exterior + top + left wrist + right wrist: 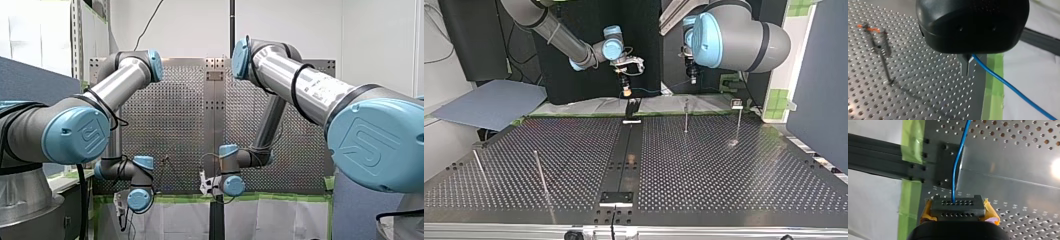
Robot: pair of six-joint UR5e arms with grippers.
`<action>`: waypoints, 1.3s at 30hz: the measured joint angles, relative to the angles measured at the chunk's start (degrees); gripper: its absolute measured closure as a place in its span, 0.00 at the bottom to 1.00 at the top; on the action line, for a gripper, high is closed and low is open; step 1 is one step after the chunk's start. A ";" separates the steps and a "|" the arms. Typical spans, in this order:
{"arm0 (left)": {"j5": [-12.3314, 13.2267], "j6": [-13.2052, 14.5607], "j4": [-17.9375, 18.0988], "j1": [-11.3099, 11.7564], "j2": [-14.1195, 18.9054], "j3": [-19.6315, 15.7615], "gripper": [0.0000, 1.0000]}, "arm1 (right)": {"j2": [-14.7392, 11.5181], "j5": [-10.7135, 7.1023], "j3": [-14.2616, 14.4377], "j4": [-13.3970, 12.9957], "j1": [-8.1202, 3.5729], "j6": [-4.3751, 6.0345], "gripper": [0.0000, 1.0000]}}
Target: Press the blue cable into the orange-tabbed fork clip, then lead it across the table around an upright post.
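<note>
Evidently the left hand (967, 67) is pinched narrowly on the blue cable (1008, 86); the right hand (958, 206) clamps it between yellow pads (990, 211) above the desk (910, 75).

Stylised UR emblem, my left arm's blue joint cap (75, 135), front view 8 o'clock | same emblem, my right arm's cap (372, 145), 4 o'clock | tube sticker (320, 90) unreadable

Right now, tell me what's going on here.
Both arms hold the blue cable near the edge of the perforated table. My left gripper is shut on it, and my right gripper grips it further along. The orange-tabbed fork clip stands apart, with no cable in it yet.
</note>
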 joint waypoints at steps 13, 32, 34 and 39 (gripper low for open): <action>2.32 2.43 -3.15 -0.19 2.99 -0.72 0.98 | -4.29 -0.15 -0.05 1.47 -0.37 -0.14 1.00; 1.83 2.20 -3.89 -0.06 11.72 -6.67 0.98 | -4.38 -0.88 -0.13 1.87 -1.51 -0.07 1.00; 1.85 2.10 -4.70 -0.08 12.60 -6.97 0.98 | -4.39 -0.92 -0.14 1.86 -1.48 -0.16 1.00; 1.88 1.89 -6.88 0.09 14.86 -7.16 0.98 | -4.39 -0.95 -0.14 1.73 -1.14 -0.28 1.00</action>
